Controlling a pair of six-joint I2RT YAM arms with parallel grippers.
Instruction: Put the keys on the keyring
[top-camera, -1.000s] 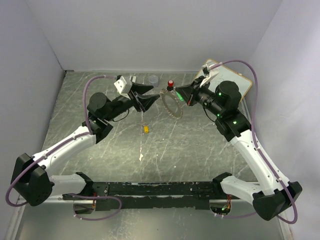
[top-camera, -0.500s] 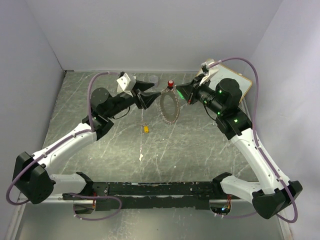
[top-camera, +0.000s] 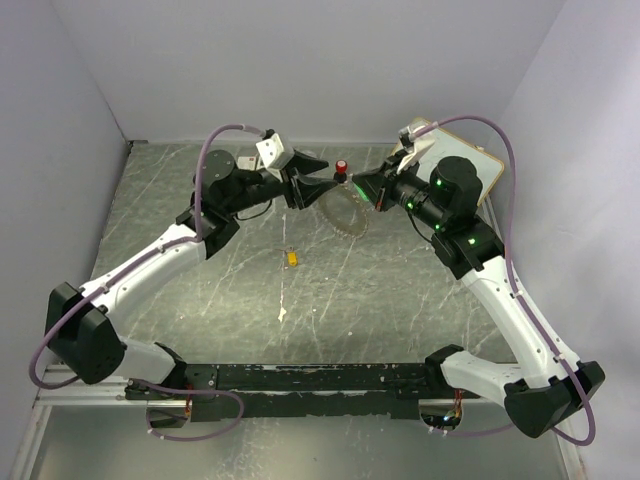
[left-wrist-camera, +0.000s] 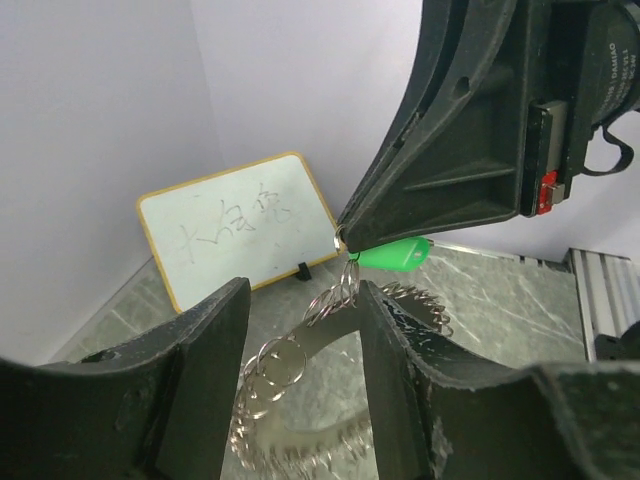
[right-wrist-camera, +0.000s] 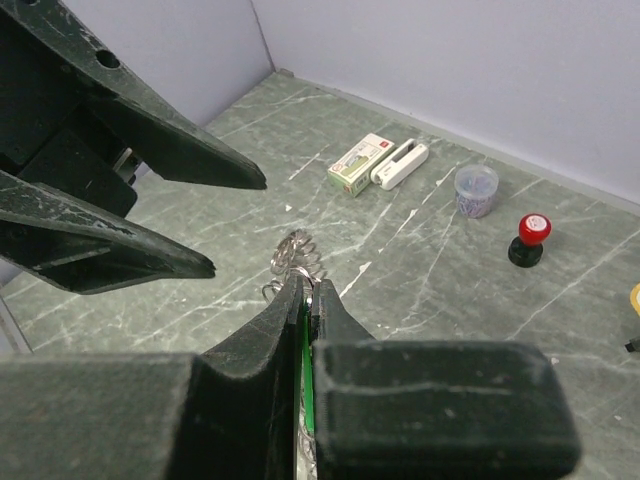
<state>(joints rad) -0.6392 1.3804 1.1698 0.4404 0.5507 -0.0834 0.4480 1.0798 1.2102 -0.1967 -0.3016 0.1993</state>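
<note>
plain pale lilac walls (top-camera: 300, 70) rise behind, left and right of the grey-green marbled surface (top-camera: 350, 300), whose pale veins catch soft, even light.

A grey-green marbled stone desk (top-camera: 350, 300) carries a small white-topped writing board with a yellow wooden frame (left-wrist-camera: 240, 225), propped up at its far right corner with faint writing on it. Near the far edge lie a green-and-white cardboard box (right-wrist-camera: 362, 163) and, just beside it, a white plastic stapler (right-wrist-camera: 399, 164). A clear round cup (right-wrist-camera: 476, 190) stands close by, and a red-capped black knob (right-wrist-camera: 529, 240) stands near the cup.
</note>
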